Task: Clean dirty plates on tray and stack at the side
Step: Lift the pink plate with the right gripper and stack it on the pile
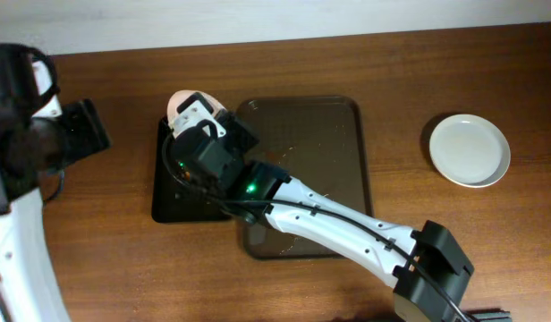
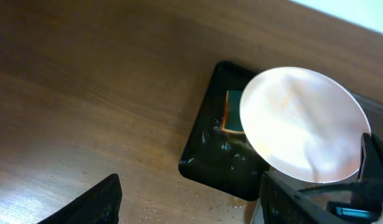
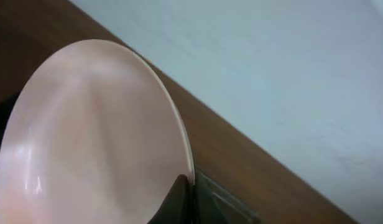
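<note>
plate (image 1: 184,103) in right jaws, shut on its rim, held tilted over far end of black tray (image 1: 168,201), left of worktop (image 1: 105,268) centre. pinkish-white face, glossy. green-and-orange pad (image 2: 232,112) in black tray, partly hidden behind plate in left wrist view. right arm (image 1: 329,219) stretched from near right corner across brown tray (image 1: 338,134) at mid-worktop. second plate (image 1: 470,149), white, flat on worktop toward right edge, well apart from brown tray. left jaws spread wide, nothing between, near left edge, pointed toward held plate.
</note>
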You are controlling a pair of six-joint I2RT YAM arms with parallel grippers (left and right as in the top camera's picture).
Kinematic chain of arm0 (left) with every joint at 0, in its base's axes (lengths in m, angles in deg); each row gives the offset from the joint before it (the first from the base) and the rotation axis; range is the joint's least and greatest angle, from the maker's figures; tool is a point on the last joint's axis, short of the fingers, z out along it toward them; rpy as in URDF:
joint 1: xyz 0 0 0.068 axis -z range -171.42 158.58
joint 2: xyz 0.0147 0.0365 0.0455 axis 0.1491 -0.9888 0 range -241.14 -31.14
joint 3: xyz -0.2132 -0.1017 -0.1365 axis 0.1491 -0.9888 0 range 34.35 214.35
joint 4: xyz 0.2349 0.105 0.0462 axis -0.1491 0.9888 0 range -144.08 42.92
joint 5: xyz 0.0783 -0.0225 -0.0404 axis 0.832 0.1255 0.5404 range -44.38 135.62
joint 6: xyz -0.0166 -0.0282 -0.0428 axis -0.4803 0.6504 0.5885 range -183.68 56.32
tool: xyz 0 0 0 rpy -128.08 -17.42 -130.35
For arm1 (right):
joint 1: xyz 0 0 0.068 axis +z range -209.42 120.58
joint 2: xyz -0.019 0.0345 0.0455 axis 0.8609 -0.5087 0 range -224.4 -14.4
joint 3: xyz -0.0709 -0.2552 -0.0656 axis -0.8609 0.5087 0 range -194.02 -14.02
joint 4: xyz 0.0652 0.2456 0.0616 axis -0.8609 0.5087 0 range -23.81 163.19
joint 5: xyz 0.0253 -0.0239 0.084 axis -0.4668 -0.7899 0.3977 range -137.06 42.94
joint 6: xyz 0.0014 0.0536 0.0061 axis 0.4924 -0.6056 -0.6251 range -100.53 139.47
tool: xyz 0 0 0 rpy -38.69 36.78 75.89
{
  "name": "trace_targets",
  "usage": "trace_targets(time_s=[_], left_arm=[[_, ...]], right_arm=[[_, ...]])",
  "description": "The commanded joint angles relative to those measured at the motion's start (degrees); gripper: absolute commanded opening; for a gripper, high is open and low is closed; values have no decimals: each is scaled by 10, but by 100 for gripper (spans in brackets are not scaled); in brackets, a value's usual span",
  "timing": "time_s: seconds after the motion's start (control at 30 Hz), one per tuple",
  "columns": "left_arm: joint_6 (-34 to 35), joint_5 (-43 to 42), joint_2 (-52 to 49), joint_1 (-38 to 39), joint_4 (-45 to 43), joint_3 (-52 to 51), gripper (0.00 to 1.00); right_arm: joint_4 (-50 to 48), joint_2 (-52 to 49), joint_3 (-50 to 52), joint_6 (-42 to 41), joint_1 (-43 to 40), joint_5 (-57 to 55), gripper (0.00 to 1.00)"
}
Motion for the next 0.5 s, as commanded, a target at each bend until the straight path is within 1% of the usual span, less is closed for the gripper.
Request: trace_targets(time_s=[0.0, 0.2, 0.47], left_arm=[[-5, 7, 17, -7, 0, -1, 71], [-5, 7, 17, -7, 3, -1, 71], [-5, 7, 17, -7, 2, -1, 72]], right_arm=[[-7, -2, -6, 31, 16, -57, 4], [-30, -2, -6, 122, 48, -80, 4], [-35, -2, -6, 144, 57, -88, 4]])
